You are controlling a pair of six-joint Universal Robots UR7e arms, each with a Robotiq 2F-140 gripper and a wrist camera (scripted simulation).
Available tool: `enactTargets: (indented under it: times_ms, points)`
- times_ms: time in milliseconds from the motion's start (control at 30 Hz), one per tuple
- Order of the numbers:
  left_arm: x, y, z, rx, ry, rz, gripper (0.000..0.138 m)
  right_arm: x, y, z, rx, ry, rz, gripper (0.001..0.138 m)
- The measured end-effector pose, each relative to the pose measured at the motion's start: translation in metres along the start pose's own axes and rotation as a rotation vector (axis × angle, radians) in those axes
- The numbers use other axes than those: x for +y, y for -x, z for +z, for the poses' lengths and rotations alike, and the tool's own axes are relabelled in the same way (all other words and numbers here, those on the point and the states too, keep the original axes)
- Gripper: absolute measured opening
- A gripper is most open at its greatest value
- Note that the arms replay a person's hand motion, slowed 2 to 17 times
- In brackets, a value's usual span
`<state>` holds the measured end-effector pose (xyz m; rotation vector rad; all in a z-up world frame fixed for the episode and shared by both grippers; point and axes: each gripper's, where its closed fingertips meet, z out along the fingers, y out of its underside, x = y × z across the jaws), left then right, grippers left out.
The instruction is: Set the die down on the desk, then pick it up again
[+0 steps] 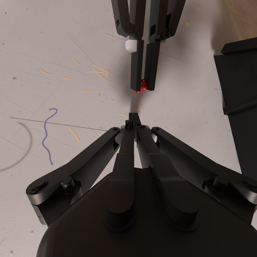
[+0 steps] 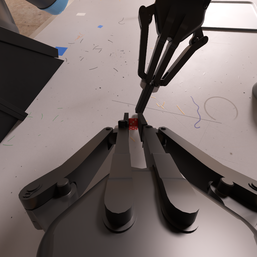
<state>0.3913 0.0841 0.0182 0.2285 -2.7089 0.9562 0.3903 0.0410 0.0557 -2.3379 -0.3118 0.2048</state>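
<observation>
A small red die with white pips [image 2: 133,123] sits between the pads of my right gripper [image 2: 133,115], which is shut on it low over the grey desk [image 2: 83,86]. I cannot tell whether the die touches the desk. In the left wrist view the right gripper [image 1: 142,89] comes down from the top with the die [image 1: 142,86] at its fingertips. My left gripper [image 1: 133,116] is shut and empty, its tips close in front of the die. It also shows in the right wrist view [image 2: 139,110], slanting down from the upper right.
A black box-like structure [image 1: 239,97] stands at the desk's side, and it also shows in the right wrist view [image 2: 20,77]. A flat white tray [image 2: 229,15] lies at the far right. Blue tape patches [image 2: 61,50] and pen marks cover the desk. The desk edge and brown floor [image 2: 27,16] are beyond.
</observation>
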Motion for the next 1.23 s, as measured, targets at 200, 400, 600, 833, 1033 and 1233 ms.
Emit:
enactTargets:
  times_ms: [200, 400, 600, 833, 1033, 1233]
  points:
    - [0.000, 0.000, 0.000, -0.003, 0.001, 0.000, 0.001, 0.002, -0.001, 0.000, 0.010, 0.009, 0.008, 0.018]
    - [0.000, 0.000, 0.000, -0.008, 0.006, 0.000, 0.001, 0.002, -0.001, -0.003, 0.019, 0.004, 0.005, 0.018]
    - [0.000, 0.000, 0.000, -0.010, 0.008, -0.001, 0.001, 0.003, -0.002, -0.005, 0.028, 0.005, -0.003, 0.018]
    - [0.000, 0.000, 0.000, -0.009, 0.007, -0.002, 0.001, 0.015, -0.014, -0.010, 0.088, 0.049, 0.007, 0.018]
    - [0.000, 0.000, 0.000, -0.006, 0.005, -0.004, 0.001, 0.035, -0.036, -0.019, 0.176, 0.102, 0.065, 0.018]
    - [0.000, 0.000, 0.000, -0.003, 0.004, -0.004, 0.001, 0.046, -0.045, -0.021, 0.192, 0.113, 0.123, 0.018]
